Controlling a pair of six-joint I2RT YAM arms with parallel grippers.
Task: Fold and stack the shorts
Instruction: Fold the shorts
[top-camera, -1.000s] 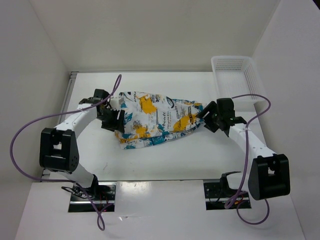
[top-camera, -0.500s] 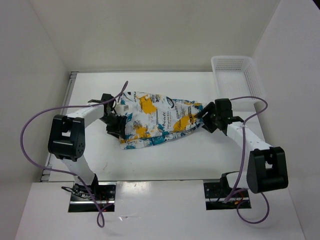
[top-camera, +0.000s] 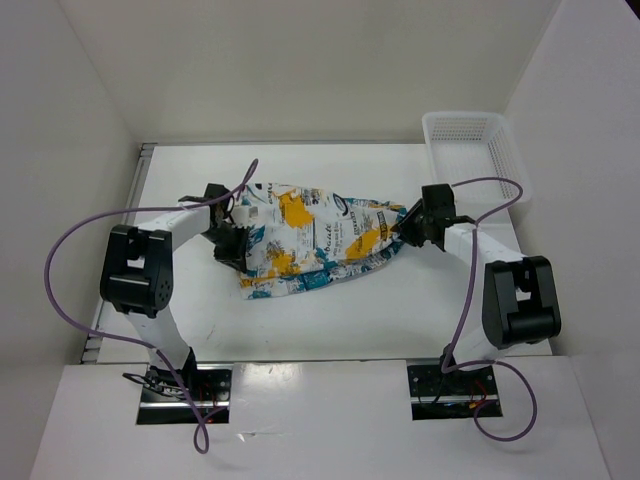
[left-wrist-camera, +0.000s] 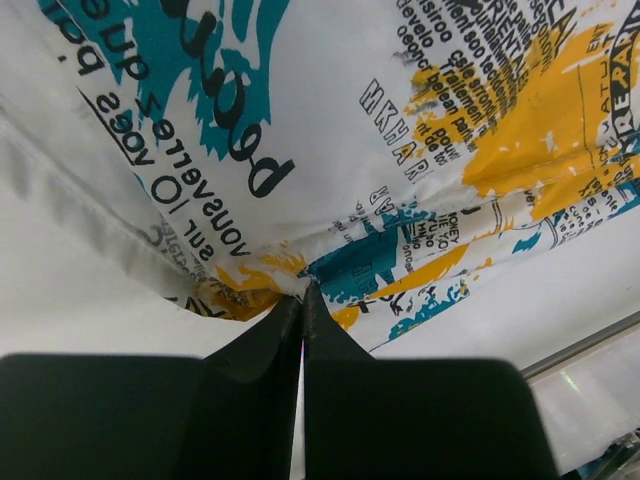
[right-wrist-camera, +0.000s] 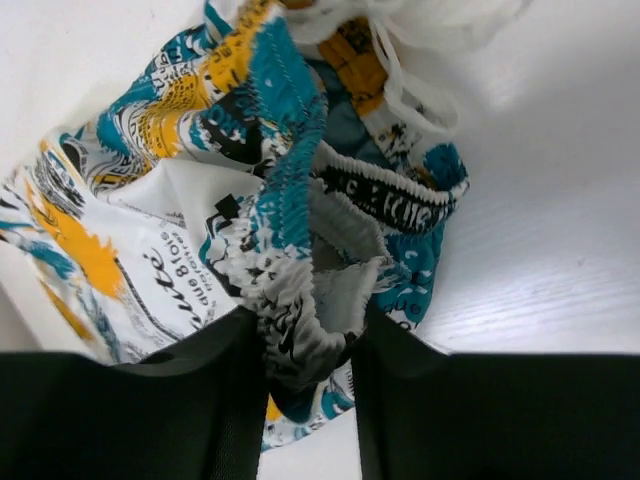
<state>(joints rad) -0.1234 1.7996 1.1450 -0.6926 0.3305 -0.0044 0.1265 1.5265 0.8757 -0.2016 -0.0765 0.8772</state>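
The shorts (top-camera: 320, 240) lie crumpled in the middle of the table, white with teal, yellow-orange and black print. My left gripper (top-camera: 234, 247) is at their left end. In the left wrist view its jaws (left-wrist-camera: 303, 292) are pressed together, pinching a fold of the shorts (left-wrist-camera: 330, 130) at the tips. My right gripper (top-camera: 408, 228) is at the right end. In the right wrist view a bunch of elastic waistband of the shorts (right-wrist-camera: 300, 300) fills the gap of the right gripper (right-wrist-camera: 308, 340), touching both fingers.
A white mesh basket (top-camera: 432, 160) stands at the far right corner of the white table (top-camera: 320, 320). White walls close in the back and both sides. Purple cables loop from both arms.
The left jaws closed onto the shorts' left edge. The right jaws narrowed around the waistband bunch. Both arms' elbows swung inward and the grippers pushed slightly into the fabric.
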